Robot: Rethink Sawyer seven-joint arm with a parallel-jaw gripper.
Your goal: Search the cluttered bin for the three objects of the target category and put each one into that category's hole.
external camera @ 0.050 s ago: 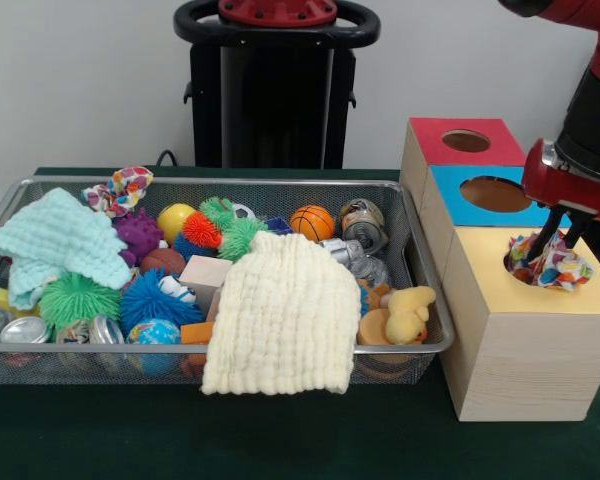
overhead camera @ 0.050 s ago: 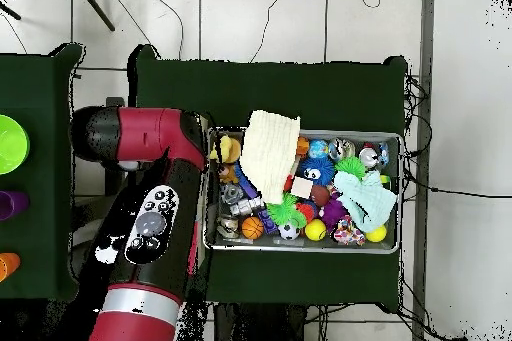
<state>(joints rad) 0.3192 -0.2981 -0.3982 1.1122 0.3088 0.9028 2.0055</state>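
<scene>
While the gripper (external camera @ 0.050 s ago: 558, 232) stands over the yellow-topped box (external camera @ 0.050 s ago: 528, 335), its fingers are clenched on a colourful cloth (external camera @ 0.050 s ago: 548, 266) that already sits partly in this box's hole, so one cloth seems almost delivered. Left of the box, in the wire bin (external camera @ 0.050 s ago: 428, 345), three more cloths are visible: a cream one (external camera @ 0.050 s ago: 285, 315) over the front rim, a mint one (external camera @ 0.050 s ago: 55, 245) and a spotted one (external camera @ 0.050 s ago: 120, 188) at the far rim

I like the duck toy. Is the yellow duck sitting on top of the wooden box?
No, the yellow duck sits inside the wire bin, at its corner beside the wooden box.
</scene>
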